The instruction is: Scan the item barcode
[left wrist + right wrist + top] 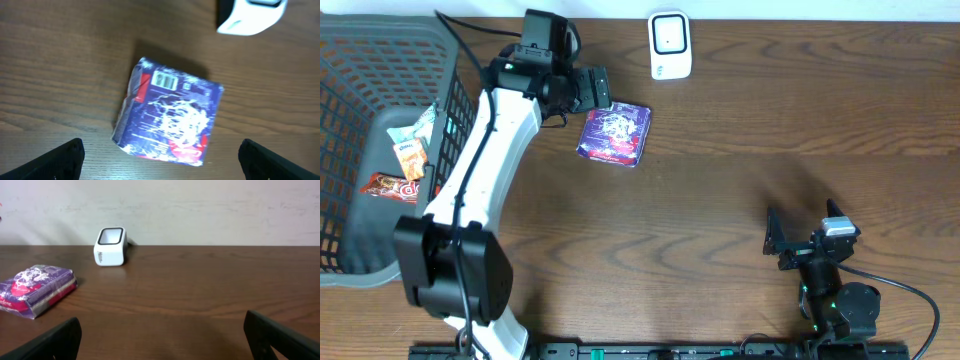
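Hovering left gripper (160, 145): jaws spread.
Purple foil packet (170, 120): lying flat, pickup pending.
White box scanner (670, 45): 1 o'clock of packet; present barcode (165, 80) next.

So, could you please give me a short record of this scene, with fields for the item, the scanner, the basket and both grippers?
item: purple packet, lying flat on the table
barcode: white barcode label on the packet's upward face
scanner: white scanner at the table's far edge, apart from the packet
basket: grey mesh basket on the left, snack packs inside
left gripper: open, above the packet, holding nothing
right gripper: open, empty, at the near right, far from the packet
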Controlling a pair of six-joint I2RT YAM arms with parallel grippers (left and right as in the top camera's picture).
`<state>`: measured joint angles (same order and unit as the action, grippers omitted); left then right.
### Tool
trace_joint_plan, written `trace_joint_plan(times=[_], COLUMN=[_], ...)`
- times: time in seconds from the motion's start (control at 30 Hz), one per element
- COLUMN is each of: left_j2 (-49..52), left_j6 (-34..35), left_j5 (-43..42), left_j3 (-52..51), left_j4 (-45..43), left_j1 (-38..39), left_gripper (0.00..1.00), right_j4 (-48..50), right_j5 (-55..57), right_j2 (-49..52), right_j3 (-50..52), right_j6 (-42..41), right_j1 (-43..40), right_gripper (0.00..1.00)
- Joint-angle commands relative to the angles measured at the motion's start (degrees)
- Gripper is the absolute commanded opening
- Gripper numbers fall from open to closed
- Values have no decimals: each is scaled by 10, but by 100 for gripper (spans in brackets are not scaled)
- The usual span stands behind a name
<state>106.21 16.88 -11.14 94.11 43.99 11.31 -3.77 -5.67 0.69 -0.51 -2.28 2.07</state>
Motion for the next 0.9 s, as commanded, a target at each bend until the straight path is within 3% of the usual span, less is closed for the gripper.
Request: trace_joint_plan(times=[0.0,0.2,0.4,0.6,0.87], left_j2=[28,67,97,134,166], left_j6=[-2,34,33,16,-59], left_j5=[18,18,17,12,-125], left_j3=[-2,-2,-3,-11,-11], left_j4=[8,15,52,17,-21], left_j1=[-1,-4,-3,-16,-33], left_gripper=[98,98,98,98,99], right_j4=[-1,-1,-1,-1,-1], right_j5=[2,2,2,2,2], right_j2=[-3,-3,-3,-3,-3], right_j3=[2,2,2,2,2], right_j6=[9,9,9,9,9], right_j1=[6,6,6,6,6], right_gripper=[99,99,99,99,99])
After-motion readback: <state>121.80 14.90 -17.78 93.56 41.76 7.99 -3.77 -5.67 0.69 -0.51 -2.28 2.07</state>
